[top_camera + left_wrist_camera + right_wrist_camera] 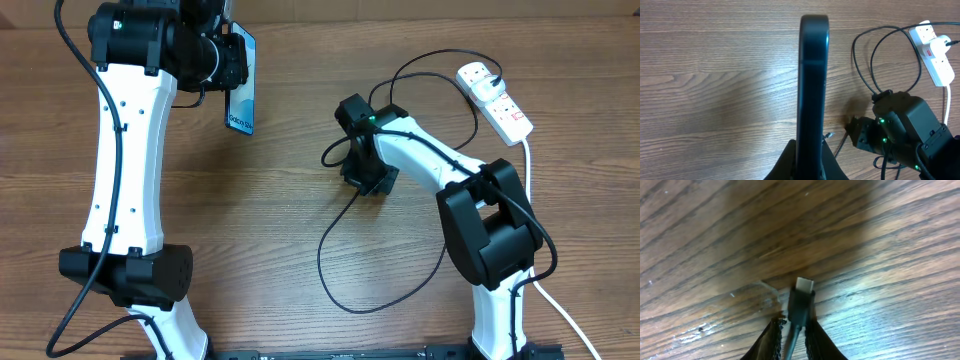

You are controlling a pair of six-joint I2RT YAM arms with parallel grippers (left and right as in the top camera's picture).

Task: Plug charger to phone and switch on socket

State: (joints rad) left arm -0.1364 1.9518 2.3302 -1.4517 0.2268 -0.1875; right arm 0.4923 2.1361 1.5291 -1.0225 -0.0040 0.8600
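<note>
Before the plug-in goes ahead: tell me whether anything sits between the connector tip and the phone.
Nothing visible does. Bare table lies between the charger tip at the right gripper and the phone held up by the left gripper.

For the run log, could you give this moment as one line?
left gripper: holds phone | right gripper: open around charger tip | unplugged

Blue-screened phone (241, 88) stands on edge; black charger (340, 270) loops across wood; white socket (494, 100) lies far right.
</note>
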